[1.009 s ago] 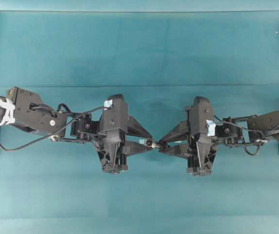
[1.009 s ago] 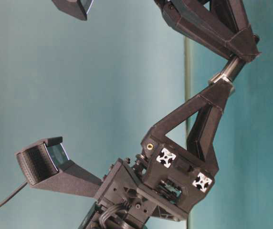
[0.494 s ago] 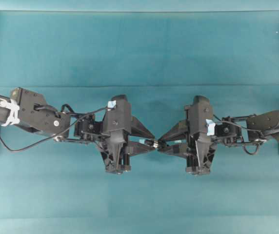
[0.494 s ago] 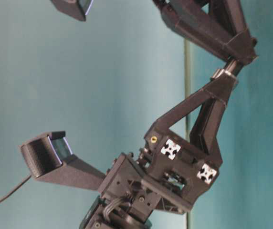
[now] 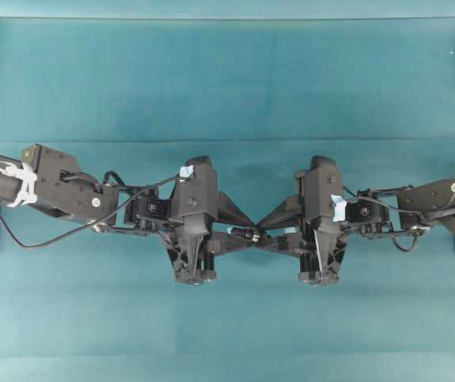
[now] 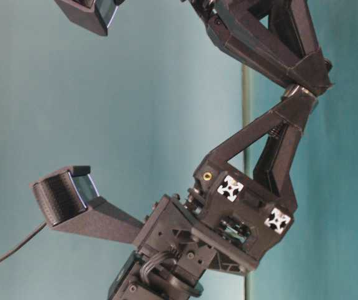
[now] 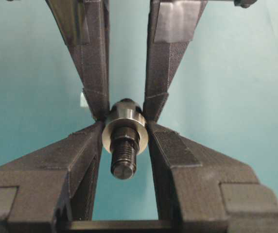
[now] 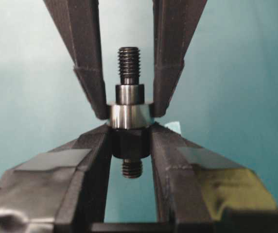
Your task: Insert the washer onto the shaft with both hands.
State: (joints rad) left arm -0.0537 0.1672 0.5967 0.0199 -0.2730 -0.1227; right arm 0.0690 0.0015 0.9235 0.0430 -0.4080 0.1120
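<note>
A: Overhead, we've got the left tool (image 5: 242, 231) and right tool (image 5: 266, 231) meeting tip to tip mid-frame, above the teal counter (image 5: 227, 79)

B: Agreed. Left wrist view: we see the washer (image 7: 125, 127) ringed around the shaft (image 7: 123, 154), clamped between the left tool's fingers (image 7: 172, 154). So left is grasping the washer, jaws partly apart

A: And the right?

B: Right wrist view: the right tool's fingers (image 8: 93, 150) are clenched on the shaft's (image 8: 128, 141) dark thick section, just below the washer (image 8: 129, 115). Threaded end sticks out past the washer, between the other tool's fingers; a short threaded stub pokes out the near side too

A: So we log the washer as on the shaft, seated against the collar, both held in the air between the tips?

B: Yes. Table-level view shows the same, the tips of the two tools touching at the washer (image 6: 293, 92), shaft mostly hidden there

A: Blue tape on each tool body overhead, left one (image 5: 186, 171), right one (image 5: 339, 208)
</note>
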